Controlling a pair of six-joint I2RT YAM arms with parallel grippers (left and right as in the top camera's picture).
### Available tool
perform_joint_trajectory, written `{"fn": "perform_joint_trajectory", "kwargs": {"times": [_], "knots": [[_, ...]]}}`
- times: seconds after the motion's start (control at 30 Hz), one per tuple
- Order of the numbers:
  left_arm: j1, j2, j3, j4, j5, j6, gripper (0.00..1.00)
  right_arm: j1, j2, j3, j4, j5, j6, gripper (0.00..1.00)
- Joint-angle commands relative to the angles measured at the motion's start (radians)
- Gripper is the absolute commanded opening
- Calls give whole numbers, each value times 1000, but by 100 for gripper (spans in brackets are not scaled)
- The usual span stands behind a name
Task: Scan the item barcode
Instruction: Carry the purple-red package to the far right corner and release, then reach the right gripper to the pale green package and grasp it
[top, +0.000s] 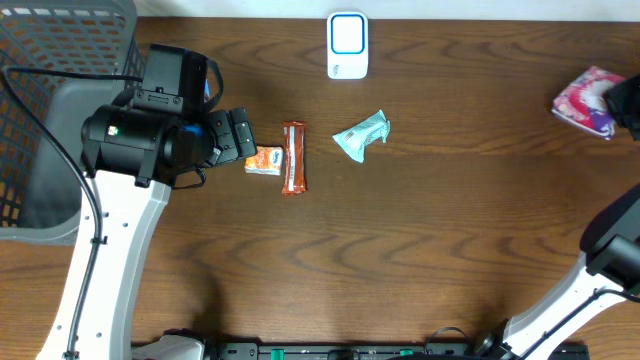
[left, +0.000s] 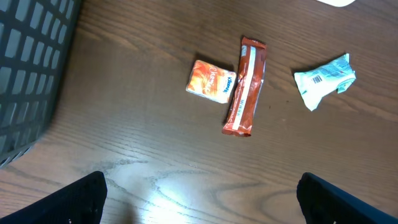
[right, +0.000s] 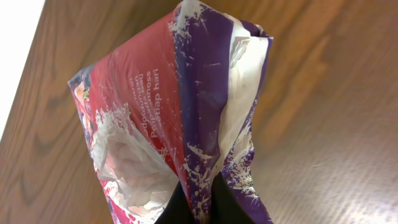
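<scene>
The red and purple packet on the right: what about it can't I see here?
- Barcode: none shows on the packet in the right wrist view; crumpled film hides other faces.
- Print: overhead, too small to read.
- The right pincer: only dark tips show at the bottom edge, under the packet.

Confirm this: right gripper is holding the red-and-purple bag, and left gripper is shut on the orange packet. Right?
Not quite. The right gripper does hold the red-and-purple bag, but the left gripper is open, not shut on the orange packet; the left wrist view shows it lying free on the table.
</scene>
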Motion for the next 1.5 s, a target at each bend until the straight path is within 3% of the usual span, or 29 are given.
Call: {"fn": "perform_joint_trajectory", "kwargs": {"times": [0.0, 0.17, 0.37, 0.47, 0.5, 0.57, 0.6, 0.7, 0.97, 1.23, 1.33, 1.47], "knots": [[3, -2, 13, 0, -6, 9, 98, -15, -19, -17, 3, 33, 145, 1], [3, -2, 13, 0, -6, 9, 97, -21, -19, -65, 57, 118, 455, 1], [3, -2, 13, 0, -6, 9, 98, 1, -15, -178, 330, 98, 476, 1], [3, -2, 13, 0, -6, 9, 98, 12, -15, -225, 444, 81, 473, 6], [3, -2, 13, 0, -6, 10, 98, 14, -15, -233, 462, 69, 472, 10], [3, -2, 13, 0, -6, 10, 98, 15, -15, -238, 470, 27, 469, 38], [3, -2, 13, 0, -6, 9, 98, 14, -16, -238, 469, -21, 437, 54], [3, -2, 13, 0, -6, 9, 98, 12, -22, -238, 470, -126, 394, 66], [3, -2, 13, 0, -6, 9, 98, 27, -104, -237, 471, -476, 163, 76], [3, -2, 13, 0, -6, 10, 98, 132, -204, -237, 433, -797, -55, 77], [3, -2, 13, 0, -6, 9, 98, 217, -207, -237, 339, -820, -108, 80], [3, -2, 13, 0, -6, 10, 98, 348, -198, -238, 178, -710, -151, 80]]}}
